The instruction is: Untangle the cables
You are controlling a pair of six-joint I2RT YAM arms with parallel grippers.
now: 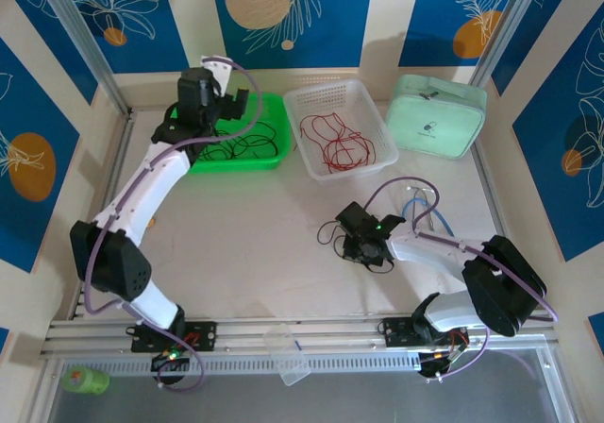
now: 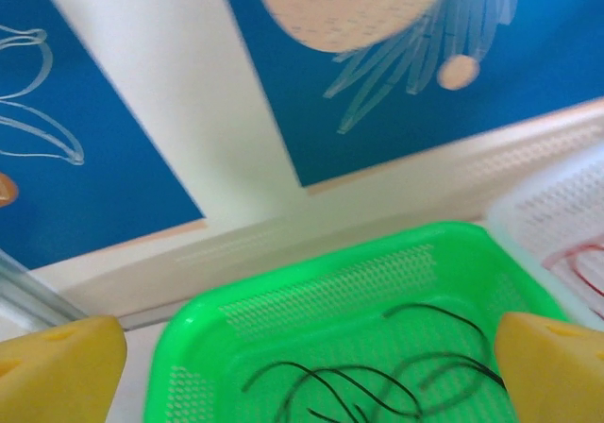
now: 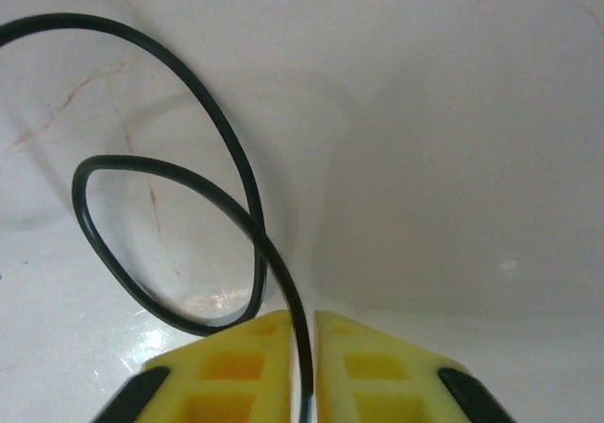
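The left pincer [image 1: 229, 102] hangs with its yellow fingers [image 2: 58, 371] spread wide and nothing between them. Directly beneath it sits a green basket [image 1: 236, 165] with a loose heap of thin black cables [image 1: 236, 145] on its floor; in the left wrist view these strands [image 2: 359, 385] lie between and below the two fingertips. Just to that pincer's right stands a white basket [image 1: 326, 86] holding coiled red cables [image 1: 342, 144], and past it a mint-green case [image 1: 436, 116]. The right pincer [image 1: 364, 245] is down at the desk [image 1: 255, 244], its yellow fingers [image 3: 236, 366] pressed together on a single black cable [image 3: 170, 64]. From the pinch, that cable curls ahead and to the pincer's left in a loop lying flat on the desk.
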